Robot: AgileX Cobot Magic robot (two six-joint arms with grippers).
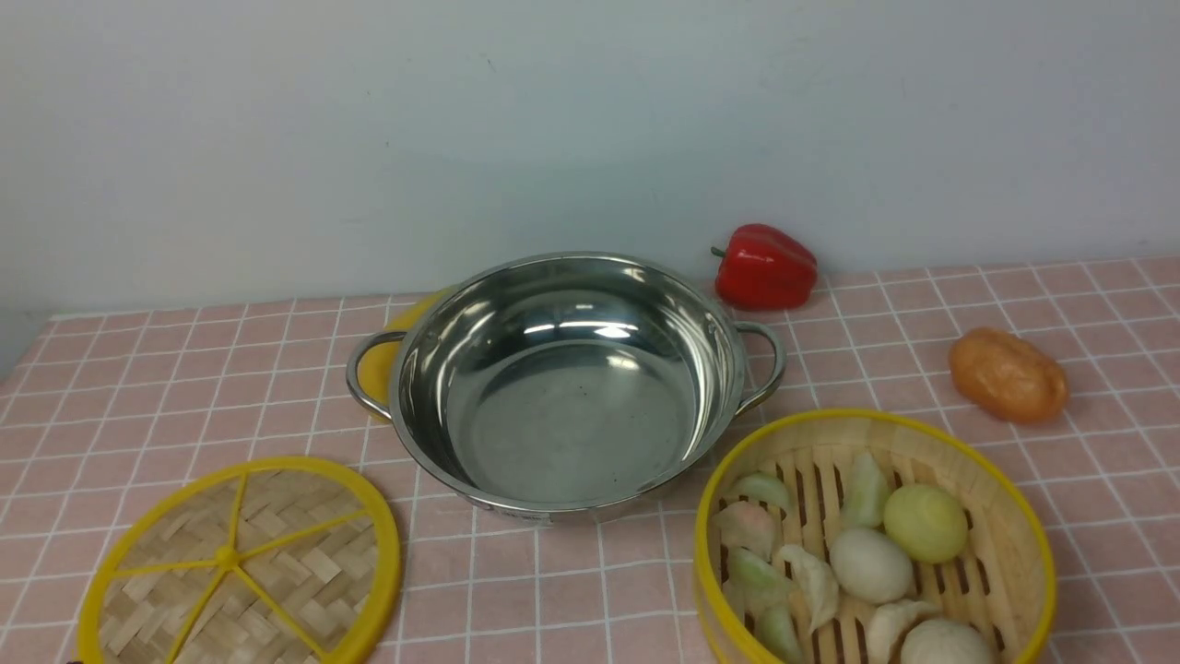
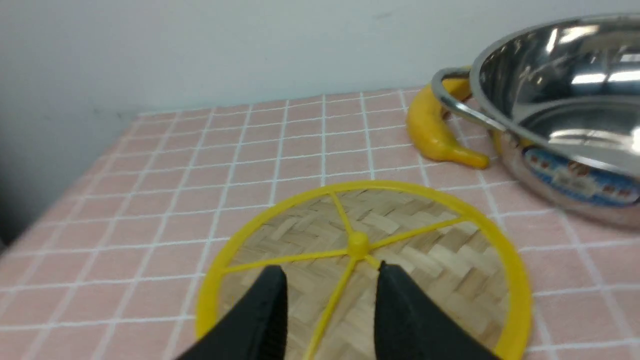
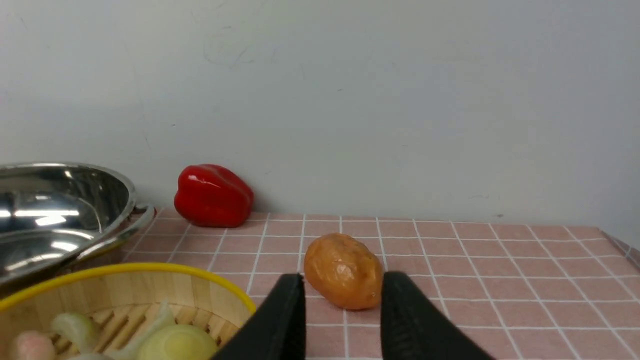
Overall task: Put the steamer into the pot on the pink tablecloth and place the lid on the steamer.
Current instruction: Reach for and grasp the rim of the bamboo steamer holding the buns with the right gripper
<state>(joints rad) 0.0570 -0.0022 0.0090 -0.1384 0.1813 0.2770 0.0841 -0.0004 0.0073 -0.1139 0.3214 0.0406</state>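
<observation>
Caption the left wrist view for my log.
Left gripper, jaws apart, above the woven bamboo lid on the pink tablecloth; banana beside the steel pot.

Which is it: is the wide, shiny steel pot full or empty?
Empty: the steel pot shows only its bare bottom; the yellow-rimmed bamboo steamer stands outside it.

So the extras: a red pepper lies on its side far back on the right, close to the pale wall. A brownish-orange potato sits nearer and further right, well apart from it. There's a yellow banana over on the left, mostly hidden from the front.
</observation>
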